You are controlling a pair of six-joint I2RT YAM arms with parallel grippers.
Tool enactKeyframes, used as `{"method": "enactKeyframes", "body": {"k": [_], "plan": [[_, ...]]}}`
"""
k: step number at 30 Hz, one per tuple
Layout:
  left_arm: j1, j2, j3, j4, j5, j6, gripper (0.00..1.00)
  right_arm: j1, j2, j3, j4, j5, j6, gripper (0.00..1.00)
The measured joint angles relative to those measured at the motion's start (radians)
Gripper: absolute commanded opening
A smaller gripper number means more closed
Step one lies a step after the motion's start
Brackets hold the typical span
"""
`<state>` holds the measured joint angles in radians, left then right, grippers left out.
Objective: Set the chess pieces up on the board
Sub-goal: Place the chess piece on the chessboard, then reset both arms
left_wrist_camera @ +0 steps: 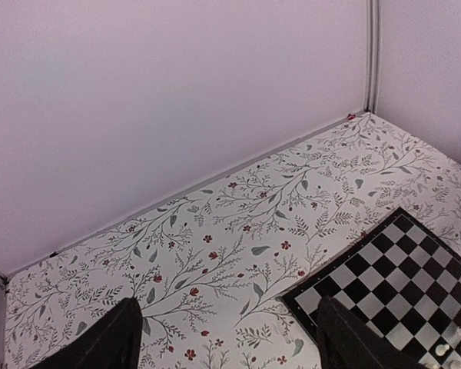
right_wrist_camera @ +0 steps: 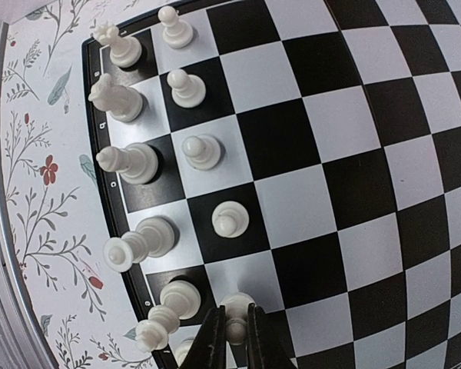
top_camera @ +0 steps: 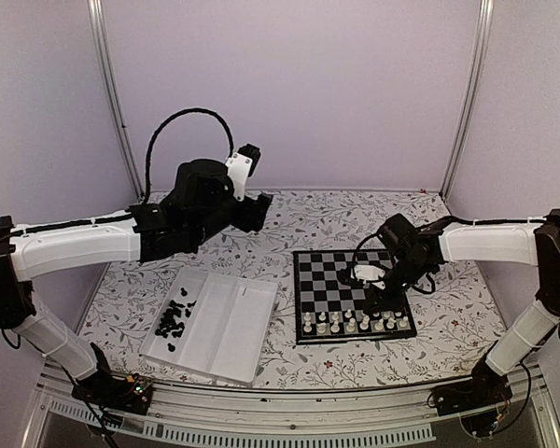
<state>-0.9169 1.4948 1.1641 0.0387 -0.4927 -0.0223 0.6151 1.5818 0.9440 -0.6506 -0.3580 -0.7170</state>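
The board [top_camera: 331, 271] lies right of centre, with cream-white chess pieces [top_camera: 355, 324] in its two near rows. In the right wrist view these white pieces [right_wrist_camera: 127, 161] line the board's [right_wrist_camera: 346, 177] left edge. My right gripper [right_wrist_camera: 235, 327] is opening around a white pawn [right_wrist_camera: 236, 306] that stands in the second row; in the top view the gripper [top_camera: 385, 291] hangs over the board's right side. Black pieces [top_camera: 175, 317] lie heaped in the white tray [top_camera: 233, 327]. My left gripper [left_wrist_camera: 230, 346] is open and empty, raised over the far table left of the board [left_wrist_camera: 392, 269].
The white compartment tray sits at front left, its right compartments bare. The table has a floral cover [top_camera: 336, 215]. Walls and two metal posts [top_camera: 112, 93] close in the back. The left arm [top_camera: 75, 243] reaches across above the tray.
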Motion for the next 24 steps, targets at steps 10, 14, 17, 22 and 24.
{"method": "enactKeyframes", "body": {"k": [10,14,17,22,24], "plan": [[-0.003,0.011,0.0,-0.007,-0.013,0.005,0.8,0.015,0.034,0.0,0.0,-0.001,0.0,0.2],[-0.006,0.015,0.003,-0.008,-0.015,0.011,0.81,0.015,0.037,0.0,0.0,0.0,0.001,0.21],[-0.009,0.021,0.007,-0.008,-0.017,0.012,0.81,0.015,0.037,0.008,-0.006,0.0,0.003,0.22],[-0.01,0.026,0.01,-0.011,-0.018,0.013,0.85,0.008,0.027,0.079,-0.054,-0.01,0.01,0.33],[-0.01,0.028,0.014,-0.016,-0.018,0.02,0.85,-0.004,0.002,0.126,-0.086,-0.027,0.001,0.35]]}}
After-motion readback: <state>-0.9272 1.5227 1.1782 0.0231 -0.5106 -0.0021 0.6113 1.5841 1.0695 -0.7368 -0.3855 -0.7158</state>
